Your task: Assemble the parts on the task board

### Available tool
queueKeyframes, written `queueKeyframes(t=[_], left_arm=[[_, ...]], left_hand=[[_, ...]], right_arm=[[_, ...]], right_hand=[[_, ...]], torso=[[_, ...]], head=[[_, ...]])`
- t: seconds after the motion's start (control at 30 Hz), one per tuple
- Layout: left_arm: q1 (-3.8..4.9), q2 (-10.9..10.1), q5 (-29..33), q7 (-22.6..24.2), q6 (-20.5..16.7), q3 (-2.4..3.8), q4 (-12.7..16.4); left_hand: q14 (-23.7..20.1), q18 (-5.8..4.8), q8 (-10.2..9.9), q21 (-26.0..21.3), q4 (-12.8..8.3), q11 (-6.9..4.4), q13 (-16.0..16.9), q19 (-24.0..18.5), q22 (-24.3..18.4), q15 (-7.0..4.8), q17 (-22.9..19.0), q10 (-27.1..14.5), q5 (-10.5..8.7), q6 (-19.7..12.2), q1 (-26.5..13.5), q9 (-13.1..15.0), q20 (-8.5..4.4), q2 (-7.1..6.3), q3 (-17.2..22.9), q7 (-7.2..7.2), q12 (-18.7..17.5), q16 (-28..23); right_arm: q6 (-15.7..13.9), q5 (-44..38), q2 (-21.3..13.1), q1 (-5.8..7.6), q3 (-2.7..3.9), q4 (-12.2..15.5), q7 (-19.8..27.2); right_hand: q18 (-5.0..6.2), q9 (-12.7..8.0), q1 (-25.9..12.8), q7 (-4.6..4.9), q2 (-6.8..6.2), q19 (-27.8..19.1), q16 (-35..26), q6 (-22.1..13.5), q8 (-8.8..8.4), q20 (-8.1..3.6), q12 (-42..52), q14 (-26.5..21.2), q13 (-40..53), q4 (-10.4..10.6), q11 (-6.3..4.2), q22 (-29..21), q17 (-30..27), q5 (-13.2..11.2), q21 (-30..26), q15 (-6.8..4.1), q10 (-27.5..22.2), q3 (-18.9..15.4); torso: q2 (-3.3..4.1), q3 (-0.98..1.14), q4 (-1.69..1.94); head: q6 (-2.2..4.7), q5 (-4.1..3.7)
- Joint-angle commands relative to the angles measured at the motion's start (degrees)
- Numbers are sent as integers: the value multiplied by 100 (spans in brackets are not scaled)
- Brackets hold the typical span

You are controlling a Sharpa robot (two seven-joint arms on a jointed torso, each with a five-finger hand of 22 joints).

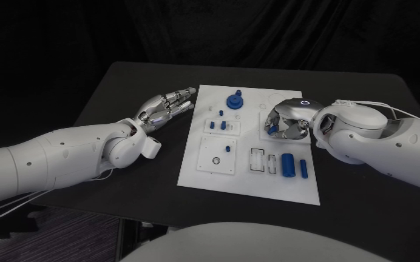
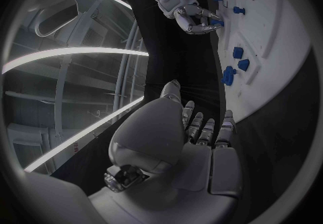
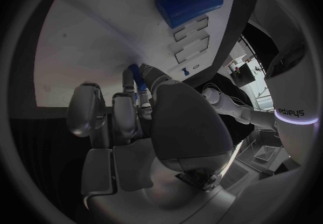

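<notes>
The white task board [image 1: 249,180] lies mid-table. My right hand [image 1: 287,122] hovers over its right side with fingers curled, pinching a small blue part [image 3: 135,75] at the fingertips well above the board surface; the same hand [image 2: 194,16] and part [image 2: 217,21] appear in the left wrist view. My left hand [image 1: 166,107] lies just off the board's left edge, fingers [image 2: 205,127] stretched out and holding nothing. A blue round knob [image 1: 235,100] stands near the board's far edge. Small blue pegs [image 1: 221,125] stand below it. A large blue cylinder [image 1: 288,164] and a slimmer blue piece [image 1: 303,168] lie at the near right.
A black ring [image 1: 216,161] and a small blue part [image 1: 227,149] sit on the near-left square plate. Rectangular slots [image 1: 257,159] lie left of the large cylinder [image 3: 190,2]. Bare black table [image 1: 122,92] surrounds the board.
</notes>
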Motion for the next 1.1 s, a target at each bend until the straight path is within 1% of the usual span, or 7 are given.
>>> queueKeyframes(t=[0.03,0.2,0.47,0.67,0.77,0.9,1.1], left_arm=[[-11,7,31,346,82,5,7],[-14,2,31,344,84,5,7],[-20,-17,31,347,69,5,21],[-22,-21,31,345,57,5,25],[-22,-16,31,343,56,5,20],[-22,-2,31,343,61,5,12],[-24,13,31,346,67,5,-2]], left_hand=[[6,60,17,21,-27,-45,0,22,2,32,0,14,25,22,50,6,-2,25,-1,30,11,-16],[7,60,17,22,-26,-44,1,24,6,32,0,15,24,22,49,6,-2,25,-1,31,13,-16],[9,61,18,23,-24,-42,1,26,5,33,1,16,23,28,46,7,-1,27,-1,32,15,-15],[9,61,18,24,-22,-35,2,27,6,33,1,20,23,29,43,7,-1,28,-2,27,21,-15],[9,61,18,24,-22,-35,2,27,6,33,1,20,23,29,43,7,-1,28,-2,27,21,-15],[11,61,18,24,-20,-28,3,28,3,33,1,23,20,30,39,7,0,29,-3,22,25,-15],[8,61,15,23,-20,-21,3,27,-3,32,0,23,11,21,38,6,0,30,-3,15,24,-16]], right_arm=[[-282,-12,1,-15,0,33,149],[-472,-12,-25,-14,1,94,207],[-688,-12,-161,52,6,375,194],[-635,-12,-262,248,6,728,169],[-546,-12,-297,359,6,1019,155],[-446,-12,-251,407,4,1293,167],[-347,-174,-42,397,2,1503,198]], right_hand=[[-103,168,45,57,107,14,6,90,104,-68,56,8,53,-82,-67,935,16,49,49,-71,58,5],[-104,325,118,109,130,16,16,127,171,-107,95,28,105,-175,-110,935,43,36,52,-109,151,30],[-107,399,151,139,123,17,17,133,190,-117,89,34,121,-221,-102,937,51,35,57,-111,178,45],[-114,471,192,176,121,20,19,133,196,-100,65,38,131,-271,-43,941,61,48,67,-71,186,69],[-115,487,203,182,118,19,24,135,198,-95,60,40,134,-285,-37,941,70,53,67,-64,186,74],[-109,503,214,187,114,7,10,136,199,-91,54,34,136,-299,-32,933,47,60,37,-59,185,79],[-107,525,218,193,110,3,11,142,203,-85,40,33,136,-310,-25,931,51,65,28,-52,171,83]], torso=[[-1,1,-1],[2,1,-3],[5,5,-2],[6,9,-5],[2,7,-6],[3,-1,9],[3,-6,-3]], head=[[-1,17],[-1,46],[-1,87],[-1,107],[-1,117],[-1,137],[-1,214]])
